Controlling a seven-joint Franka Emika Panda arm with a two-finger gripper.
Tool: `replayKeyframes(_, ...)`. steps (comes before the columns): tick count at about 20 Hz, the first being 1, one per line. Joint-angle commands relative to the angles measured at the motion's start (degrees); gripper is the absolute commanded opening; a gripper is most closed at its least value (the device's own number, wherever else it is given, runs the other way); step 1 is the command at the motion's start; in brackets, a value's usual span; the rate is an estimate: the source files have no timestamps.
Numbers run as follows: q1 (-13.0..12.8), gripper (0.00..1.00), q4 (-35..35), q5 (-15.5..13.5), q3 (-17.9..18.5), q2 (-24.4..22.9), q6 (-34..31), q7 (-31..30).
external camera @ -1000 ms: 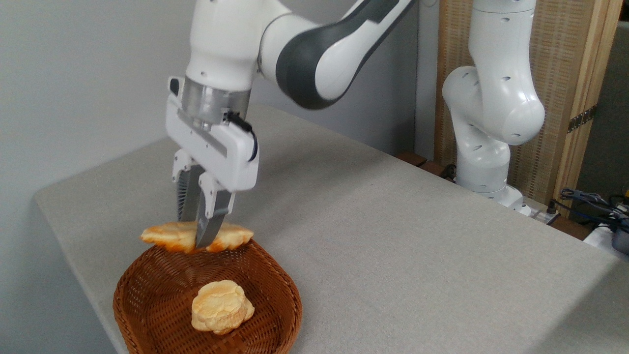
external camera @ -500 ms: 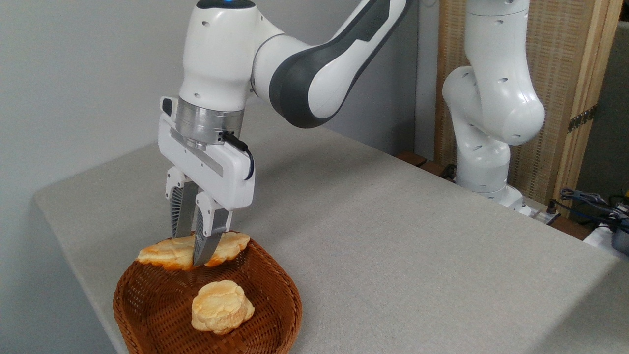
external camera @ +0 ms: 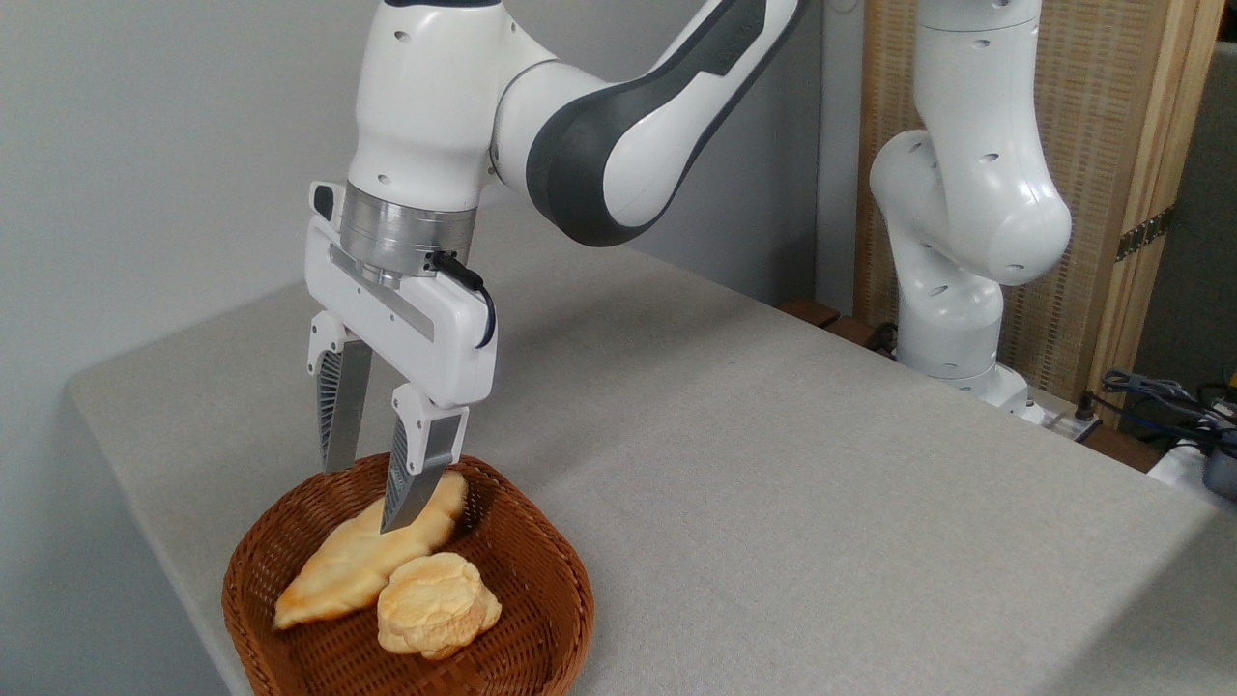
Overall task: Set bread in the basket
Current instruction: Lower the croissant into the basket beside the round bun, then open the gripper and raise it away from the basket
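Grey table (external camera: pixel 773 464): bread (external camera: pixel 358 561) lies in basket (external camera: pixel 551 570) (against bun (external camera: pixel 437 604)); fingers (external camera: pixel 333 425) spread wide, empty.

You see a reddish-brown woven basket (external camera: pixel 541 551) at the tabletop's (external camera: pixel 773 464) front left corner. The tabletop is grey. The long bread (external camera: pixel 348 565) is golden yellow, the round bun (external camera: pixel 437 604) pale yellow. The gripper (external camera: pixel 365 498) is white with grey ribbed fingers (external camera: pixel 333 406).

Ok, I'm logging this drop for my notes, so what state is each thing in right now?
gripper: open, fingers apart, holding nothing, above the basket's far side.
bread: released, lying slanted in the basket, leaning against the bun.
bun: sitting in the basket.
basket: upright on the table, holding both.
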Motion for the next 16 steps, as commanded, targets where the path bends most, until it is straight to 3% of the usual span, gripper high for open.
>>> replayKeyframes(1, -0.25, 1.00, 0.73, -0.93, 1.43, -0.02, 0.31, -0.78)
replayKeyframes(4, -0.25, 1.00, 0.90, -0.76, 1.61, -0.73, -0.91, -1.39)
replayKeyframes(7, -0.33, 1.00, 1.69, -0.14, 3.45, -1.96, -7.84, -1.92)
replayKeyframes(11, -0.33, 1.00, 8.19, 0.03, 5.47, -2.40, -21.81, -1.05)
replayKeyframes(16, -0.33, 1.00, 9.61, 0.64, 5.57, -2.40, -27.19, -0.87)
